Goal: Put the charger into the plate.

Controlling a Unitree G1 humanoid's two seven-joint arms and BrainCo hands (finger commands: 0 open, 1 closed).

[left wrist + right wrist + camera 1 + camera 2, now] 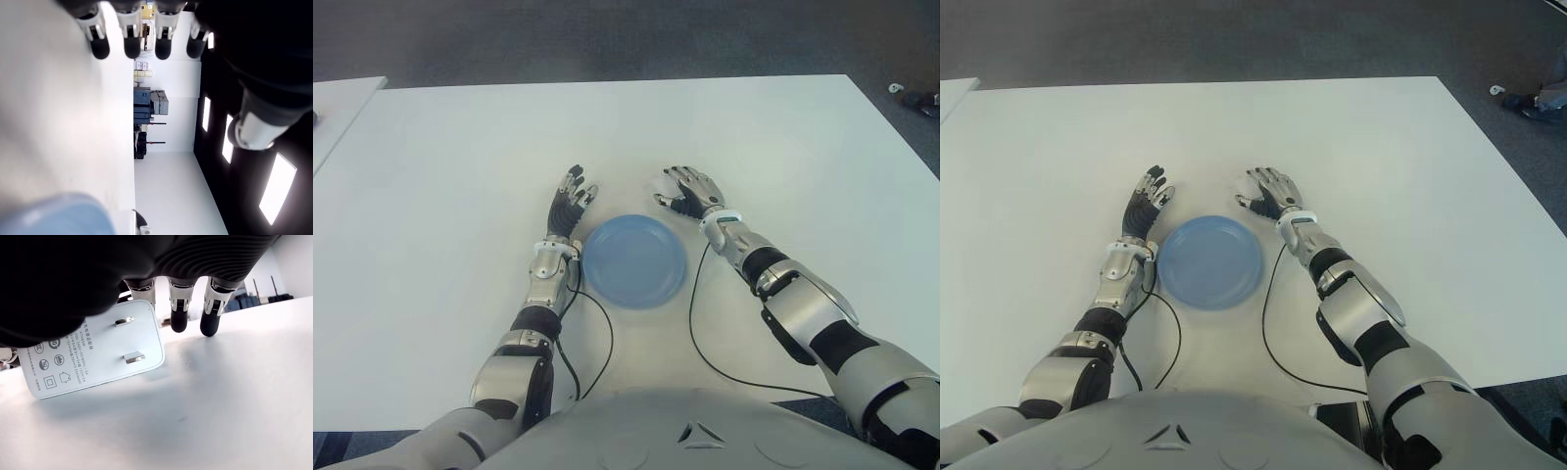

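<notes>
Right robot hand (690, 191) is open at the white charger (93, 350) on the tabletop (460, 166) — grip unclear; left robot hand (570, 206) spread wide, empty — beside the blue plate (634, 260).

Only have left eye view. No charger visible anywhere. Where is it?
Observer: Right wrist view shows the white charger under the right robot hand, prongs facing the camera.
Operator: Lifted or down?
Observer: Its lower edge looks on or just above the table, with a shadow beneath. I cannot tell whether it is gripped.
Operator: Left side holding anything?
Observer: No. Left wrist view shows the left robot hand with fingers straight and empty, beside the plate.
</notes>
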